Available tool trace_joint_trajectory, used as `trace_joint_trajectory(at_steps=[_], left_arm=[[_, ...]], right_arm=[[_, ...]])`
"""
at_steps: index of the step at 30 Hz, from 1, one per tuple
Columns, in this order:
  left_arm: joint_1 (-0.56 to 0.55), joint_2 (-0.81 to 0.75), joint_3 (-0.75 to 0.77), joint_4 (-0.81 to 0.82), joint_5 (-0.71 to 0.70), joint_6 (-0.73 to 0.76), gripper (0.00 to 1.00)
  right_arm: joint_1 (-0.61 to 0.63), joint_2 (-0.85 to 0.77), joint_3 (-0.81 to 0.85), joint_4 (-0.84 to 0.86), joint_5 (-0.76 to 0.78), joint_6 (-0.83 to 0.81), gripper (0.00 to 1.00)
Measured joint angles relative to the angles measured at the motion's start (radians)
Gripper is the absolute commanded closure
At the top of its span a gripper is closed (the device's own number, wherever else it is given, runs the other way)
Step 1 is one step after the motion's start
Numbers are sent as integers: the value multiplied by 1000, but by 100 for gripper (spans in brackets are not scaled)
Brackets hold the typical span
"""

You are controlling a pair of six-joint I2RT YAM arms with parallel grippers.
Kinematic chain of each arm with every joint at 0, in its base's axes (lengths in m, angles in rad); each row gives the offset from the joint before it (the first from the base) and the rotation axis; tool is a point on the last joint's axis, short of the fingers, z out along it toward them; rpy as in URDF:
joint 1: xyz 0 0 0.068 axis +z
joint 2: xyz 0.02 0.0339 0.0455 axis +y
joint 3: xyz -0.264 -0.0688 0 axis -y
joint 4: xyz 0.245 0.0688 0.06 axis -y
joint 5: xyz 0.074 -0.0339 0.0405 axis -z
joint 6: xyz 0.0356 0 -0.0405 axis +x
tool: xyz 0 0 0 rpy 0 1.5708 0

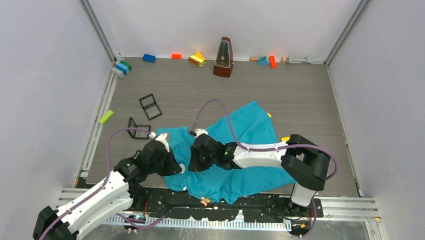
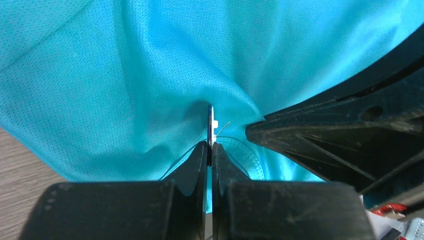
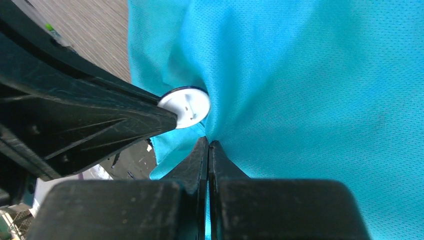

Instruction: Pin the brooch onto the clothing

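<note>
Gripping the white brooch (image 3: 186,106) edge-on in the tight-closed left pincer (image 2: 210,147), pinching up a fold of the teal clothing (image 1: 256,130) spread across the near side of the table (image 1: 200,92) in the equally closed right pincer (image 3: 208,145), pressing brooch to fabric, with the actual pinning apparently left to finish.

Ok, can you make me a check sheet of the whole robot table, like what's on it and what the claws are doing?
Surface: grey wood-look table.
Job's things: teal clothing lying rumpled mid-table; round white brooch right against its fabric.
Clutter: metronome and toy bricks along the far edge; green brick and two black wire frames on the left.
Grippers: left gripper shut on the brooch; right gripper shut on a pinch of clothing.
Cables: purple cables on both arms, one looping over the clothing.
Surroundings: white walls on three sides.
</note>
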Motion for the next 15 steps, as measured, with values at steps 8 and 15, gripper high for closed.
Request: trace_joint_trajectory(at_steps=[8,15], left_arm=[[-5,73,0,52,-1,-2,100],[-5,71,0,63,-2,-2,100]], right_arm=[[8,-6,-1,24,-22,-9,99],[29,-6,0,24,-50,-39,99]])
